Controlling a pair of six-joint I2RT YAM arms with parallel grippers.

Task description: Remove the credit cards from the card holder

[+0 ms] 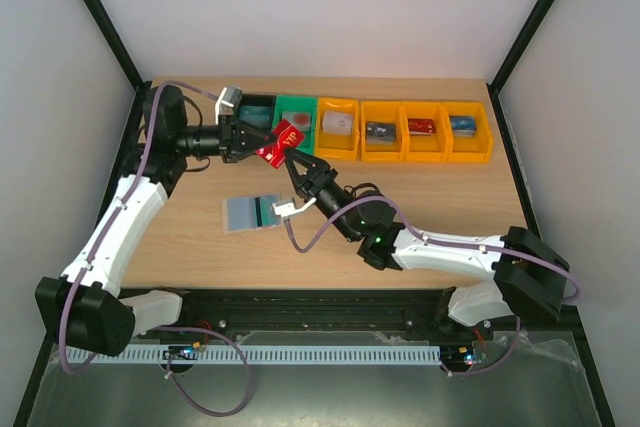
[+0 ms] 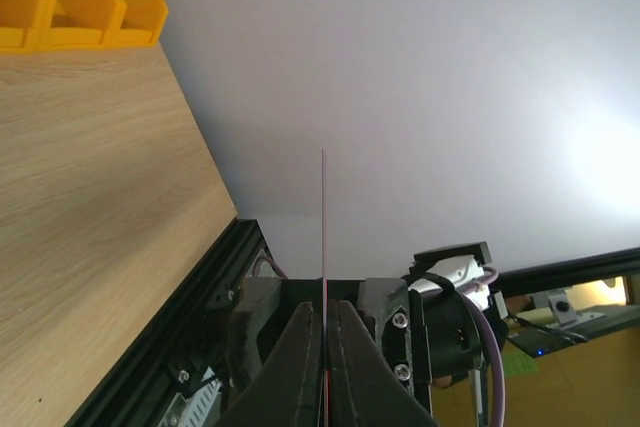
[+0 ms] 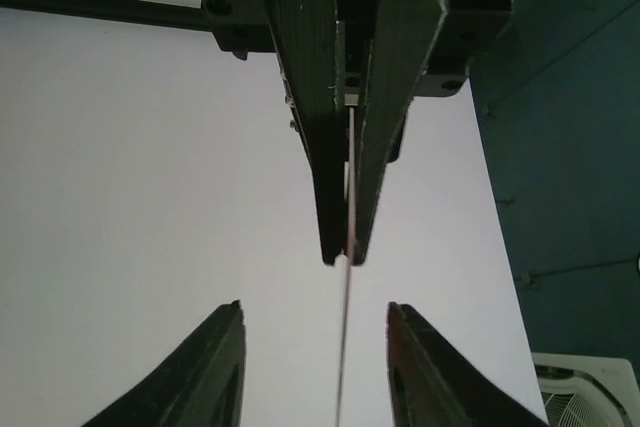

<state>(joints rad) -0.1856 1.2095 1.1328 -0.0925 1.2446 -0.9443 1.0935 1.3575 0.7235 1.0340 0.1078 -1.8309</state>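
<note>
My left gripper (image 1: 264, 145) is shut on a red credit card (image 1: 279, 141) and holds it in the air in front of the bins. In the left wrist view the card (image 2: 323, 217) shows edge-on between my shut fingertips (image 2: 308, 322). My right gripper (image 1: 296, 164) is open, its fingers standing either side of the card's lower end without touching it; in the right wrist view (image 3: 313, 312) the card (image 3: 345, 347) hangs between them, pinched above by the left gripper (image 3: 346, 247). The card holder (image 1: 250, 213) lies open on the table, with a teal strip showing inside.
A row of bins stands along the back: black (image 1: 256, 110), green (image 1: 294, 112) and several orange ones (image 1: 405, 130), each holding a card. The right arm crosses the middle of the table. White walls enclose the sides.
</note>
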